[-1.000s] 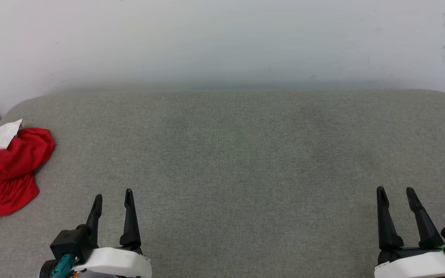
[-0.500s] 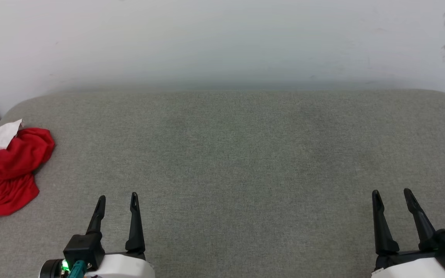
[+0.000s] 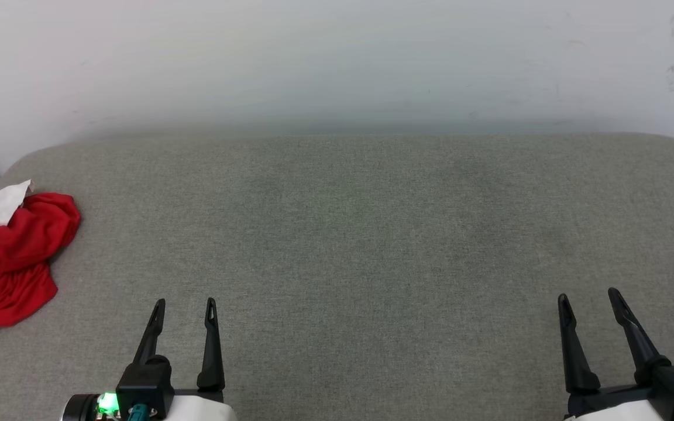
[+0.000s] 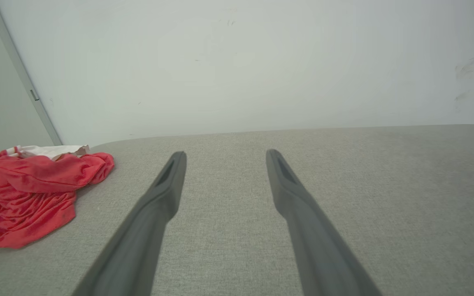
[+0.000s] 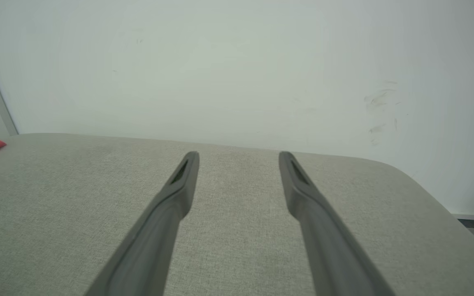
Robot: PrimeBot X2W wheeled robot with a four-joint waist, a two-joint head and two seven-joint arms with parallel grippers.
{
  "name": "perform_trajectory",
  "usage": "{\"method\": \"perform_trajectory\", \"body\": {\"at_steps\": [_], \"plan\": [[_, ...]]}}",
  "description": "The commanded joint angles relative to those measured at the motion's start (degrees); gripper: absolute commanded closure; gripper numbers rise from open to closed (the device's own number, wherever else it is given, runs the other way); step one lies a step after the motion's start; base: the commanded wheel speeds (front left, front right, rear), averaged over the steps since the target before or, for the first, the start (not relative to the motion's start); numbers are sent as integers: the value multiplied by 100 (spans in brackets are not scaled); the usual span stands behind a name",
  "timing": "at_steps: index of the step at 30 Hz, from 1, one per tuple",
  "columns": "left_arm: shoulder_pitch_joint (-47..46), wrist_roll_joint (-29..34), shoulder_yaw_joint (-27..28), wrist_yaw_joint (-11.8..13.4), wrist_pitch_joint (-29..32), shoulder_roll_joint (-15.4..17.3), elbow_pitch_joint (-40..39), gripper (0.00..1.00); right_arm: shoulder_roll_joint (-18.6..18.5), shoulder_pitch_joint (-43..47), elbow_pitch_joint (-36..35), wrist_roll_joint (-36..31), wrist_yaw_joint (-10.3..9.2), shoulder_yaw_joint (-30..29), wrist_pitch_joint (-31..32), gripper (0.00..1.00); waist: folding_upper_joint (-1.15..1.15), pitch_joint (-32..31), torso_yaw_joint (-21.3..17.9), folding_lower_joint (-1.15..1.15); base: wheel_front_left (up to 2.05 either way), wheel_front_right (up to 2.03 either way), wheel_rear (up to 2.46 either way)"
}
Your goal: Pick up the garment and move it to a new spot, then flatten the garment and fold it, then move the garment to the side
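Left claw (image 3: 185,300) and right claw (image 3: 588,293), both spread wide and empty, have drawn back slightly (toward the robot); the crumpled garment (image 3: 9,263) lies untouched, pickup not begun.

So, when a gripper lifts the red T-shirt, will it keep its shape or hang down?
Probably floppy: the red T-shirt lies crumpled in folds on the grey upholstery, so it should droop when lifted. Its thin fabric looks light. Pushed, it would likely bunch rather than slide.
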Motion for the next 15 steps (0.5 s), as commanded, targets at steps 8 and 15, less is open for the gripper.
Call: {"method": "perform_trajectory", "body": {"at_steps": [8, 15], "plan": [[21, -36, 34, 8, -21, -10, 26, 0, -5, 37, 48, 234, -4, -35, -12, 0, 0, 5, 16, 0, 0, 0, 0], [45, -54, 63, -4, -21, -12, 49, 0, -4, 46, 100, 293, -4, -44, -12, 0, 0, 5, 17, 0, 0, 0, 0]]}}
